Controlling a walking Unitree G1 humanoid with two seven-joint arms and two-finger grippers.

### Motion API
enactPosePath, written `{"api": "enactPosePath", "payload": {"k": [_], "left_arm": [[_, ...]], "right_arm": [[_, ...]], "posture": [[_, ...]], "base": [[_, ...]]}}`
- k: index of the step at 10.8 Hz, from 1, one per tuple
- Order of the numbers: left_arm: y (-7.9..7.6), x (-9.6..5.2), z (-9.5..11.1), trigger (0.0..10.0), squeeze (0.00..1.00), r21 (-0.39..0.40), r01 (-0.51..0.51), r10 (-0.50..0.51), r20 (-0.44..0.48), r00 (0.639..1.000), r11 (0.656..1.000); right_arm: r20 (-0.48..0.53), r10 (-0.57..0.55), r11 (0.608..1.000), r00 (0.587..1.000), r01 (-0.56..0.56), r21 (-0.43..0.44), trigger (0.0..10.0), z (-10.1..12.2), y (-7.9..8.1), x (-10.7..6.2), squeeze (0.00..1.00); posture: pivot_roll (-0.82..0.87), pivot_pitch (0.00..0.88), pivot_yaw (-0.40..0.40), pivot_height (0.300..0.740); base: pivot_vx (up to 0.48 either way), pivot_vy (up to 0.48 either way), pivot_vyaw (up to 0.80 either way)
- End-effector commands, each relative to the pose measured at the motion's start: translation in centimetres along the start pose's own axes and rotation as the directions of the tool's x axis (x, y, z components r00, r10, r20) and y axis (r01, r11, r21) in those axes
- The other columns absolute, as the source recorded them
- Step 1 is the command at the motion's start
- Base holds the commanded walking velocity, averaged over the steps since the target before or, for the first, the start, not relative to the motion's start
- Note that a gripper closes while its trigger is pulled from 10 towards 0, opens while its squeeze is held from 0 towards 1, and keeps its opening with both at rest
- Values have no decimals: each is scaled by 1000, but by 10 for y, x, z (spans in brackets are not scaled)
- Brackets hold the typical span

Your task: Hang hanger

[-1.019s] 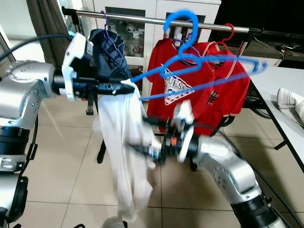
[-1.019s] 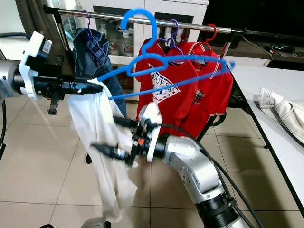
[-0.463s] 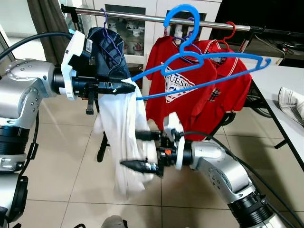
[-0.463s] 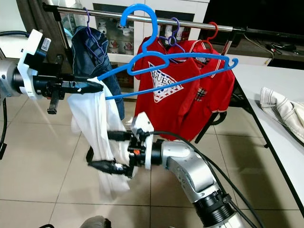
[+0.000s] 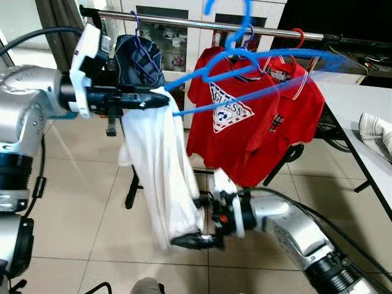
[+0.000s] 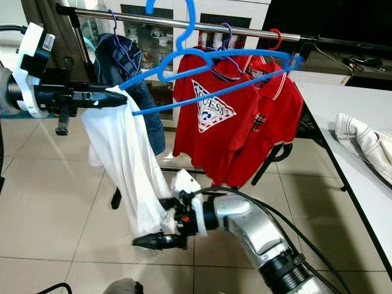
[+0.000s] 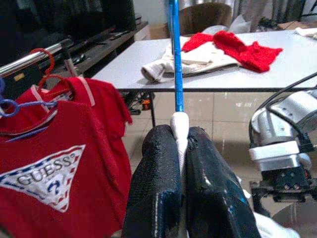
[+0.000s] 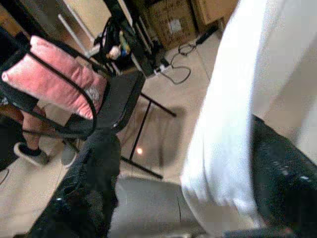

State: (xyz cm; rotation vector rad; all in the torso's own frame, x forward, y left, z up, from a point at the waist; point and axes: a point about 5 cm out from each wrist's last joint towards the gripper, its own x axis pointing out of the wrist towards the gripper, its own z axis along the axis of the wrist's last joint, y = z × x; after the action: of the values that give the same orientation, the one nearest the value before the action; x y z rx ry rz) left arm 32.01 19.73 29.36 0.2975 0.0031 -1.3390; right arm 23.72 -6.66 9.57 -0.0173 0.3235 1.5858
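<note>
A blue hanger [image 5: 257, 61] is tilted up with its hook [image 5: 244, 15] blurred at the level of the metal rail [image 5: 177, 23]. My left gripper [image 5: 156, 99] is shut on the hanger's low end, where a white garment [image 5: 160, 165] hangs down. In the left wrist view the fingers [image 7: 158, 183] pinch the blue rod [image 7: 175, 59] and a fold of white cloth. My right gripper [image 5: 196, 222] is low, open, with its two fingers either side of the garment's bottom hem. In the right wrist view the white garment [image 8: 237, 99] lies between the spread fingers [image 8: 89, 188].
Red shirts [image 5: 251, 116] and a dark blue garment [image 5: 139, 61] hang on the rail. A white table [image 5: 367, 98] with a crumpled cloth [image 5: 375, 131] stands at the right. A black chair with a pink cushion [image 8: 54, 77] and a person's leg [image 8: 27, 126] are nearby. Tiled floor below.
The left gripper has lifted the hanger, so its hook now sits higher at the rail. The right gripper has dropped from the garment's middle to its bottom hem.
</note>
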Motion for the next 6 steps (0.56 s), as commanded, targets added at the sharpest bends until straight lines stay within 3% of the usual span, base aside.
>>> {"api": "enactPosePath", "payload": {"k": [1,6], "left_arm": [[4,-7,17,0,0,67,-24,23,14,1000,997],[7,-18,10,0,0,66,-45,46,-19,999,997]], "right_arm": [[-26,7,1000,1000,-7,-5,0,-5,0,-7,0],[-77,-11,1000,997,12,14,0,-18,-1,-34,0]], "posture": [[175,22,-45,740],[174,4,-41,740]], "base": [[0,0,0],[0,0,0]]}}
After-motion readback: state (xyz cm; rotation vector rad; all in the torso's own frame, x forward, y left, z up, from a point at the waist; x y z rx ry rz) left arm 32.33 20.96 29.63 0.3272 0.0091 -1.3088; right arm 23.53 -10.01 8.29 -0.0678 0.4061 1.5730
